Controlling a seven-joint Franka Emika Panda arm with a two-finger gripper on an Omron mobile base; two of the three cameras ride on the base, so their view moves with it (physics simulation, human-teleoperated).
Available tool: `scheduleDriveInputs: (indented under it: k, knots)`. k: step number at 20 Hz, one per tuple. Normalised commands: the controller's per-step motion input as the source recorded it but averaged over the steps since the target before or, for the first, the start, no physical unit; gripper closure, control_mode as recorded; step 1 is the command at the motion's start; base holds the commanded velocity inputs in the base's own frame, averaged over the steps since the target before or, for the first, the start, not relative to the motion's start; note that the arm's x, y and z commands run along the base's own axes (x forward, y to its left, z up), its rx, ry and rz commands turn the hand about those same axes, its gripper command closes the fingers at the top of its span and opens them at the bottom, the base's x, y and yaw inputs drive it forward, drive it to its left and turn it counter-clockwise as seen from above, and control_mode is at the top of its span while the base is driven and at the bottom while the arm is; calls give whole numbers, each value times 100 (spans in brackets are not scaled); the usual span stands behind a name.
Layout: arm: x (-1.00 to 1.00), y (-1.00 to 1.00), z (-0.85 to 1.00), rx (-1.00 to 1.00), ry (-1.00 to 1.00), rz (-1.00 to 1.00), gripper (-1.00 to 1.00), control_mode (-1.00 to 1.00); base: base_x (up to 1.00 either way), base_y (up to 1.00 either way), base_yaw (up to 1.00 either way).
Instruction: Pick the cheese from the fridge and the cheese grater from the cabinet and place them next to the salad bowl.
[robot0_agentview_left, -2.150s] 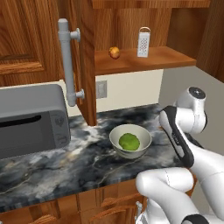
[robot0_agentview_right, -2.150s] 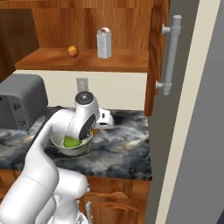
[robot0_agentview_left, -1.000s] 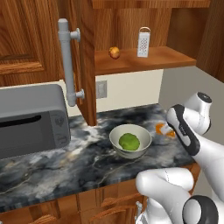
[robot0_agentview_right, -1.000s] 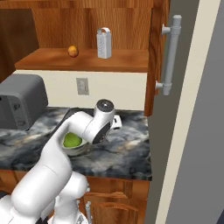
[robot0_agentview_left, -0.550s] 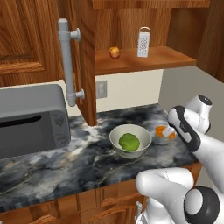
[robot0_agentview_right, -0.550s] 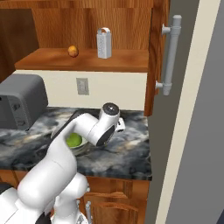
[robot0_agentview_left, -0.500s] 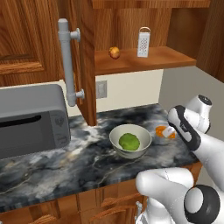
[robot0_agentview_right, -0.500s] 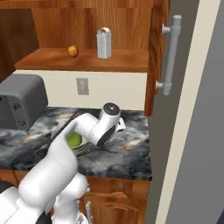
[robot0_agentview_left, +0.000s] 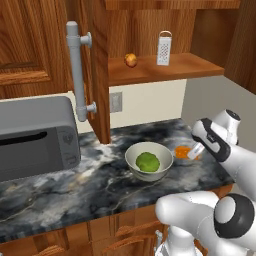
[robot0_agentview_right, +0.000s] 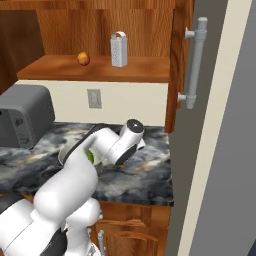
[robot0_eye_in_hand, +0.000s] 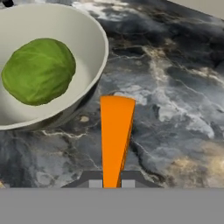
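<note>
The orange cheese (robot0_eye_in_hand: 114, 140) is pinched between my fingertips, with my gripper (robot0_eye_in_hand: 112, 183) shut on it just above the dark marble counter. It sits right beside the off-white salad bowl (robot0_eye_in_hand: 94, 33) that holds a green leafy ball (robot0_eye_in_hand: 38, 70). From the left base view the cheese (robot0_agentview_left: 183, 152) is at the bowl's (robot0_agentview_left: 135, 155) right side, under my gripper (robot0_agentview_left: 196, 151). The silvery cheese grater (robot0_agentview_left: 164, 48) stands on the shelf of the open wooden cabinet (robot0_agentview_left: 200, 62). From the right side the cheese grater (robot0_agentview_right: 118, 49) stands on the same shelf.
A small round yellow-orange fruit (robot0_agentview_left: 130, 60) lies on the cabinet shelf left of the grater. The cabinet door with its grey bar handle (robot0_agentview_left: 76, 70) stands open. A grey microwave (robot0_agentview_left: 32, 135) occupies the counter's left. The grey fridge side (robot0_agentview_right: 220, 150) rises at the right.
My gripper lowered the cheese toward the counter at the bowl's right side. In the last half second it has hardly moved.
</note>
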Motion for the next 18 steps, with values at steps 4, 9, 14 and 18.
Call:
scheduleDriveInputs:
  k: [4, 9, 14, 18]
  knots:
    - [20, 0, -13, 0, 0, 7, 100, -100, 0, 0, 0]
    - [17, 0, -15, 0, 0, 2, 100, -100, 0, 0, 0]
    - [25, 0, -15, 0, 0, 1, 100, -100, 0, 0, 0]
    - [28, 1, -16, 0, 0, 1, 100, -100, 0, 0, 0]
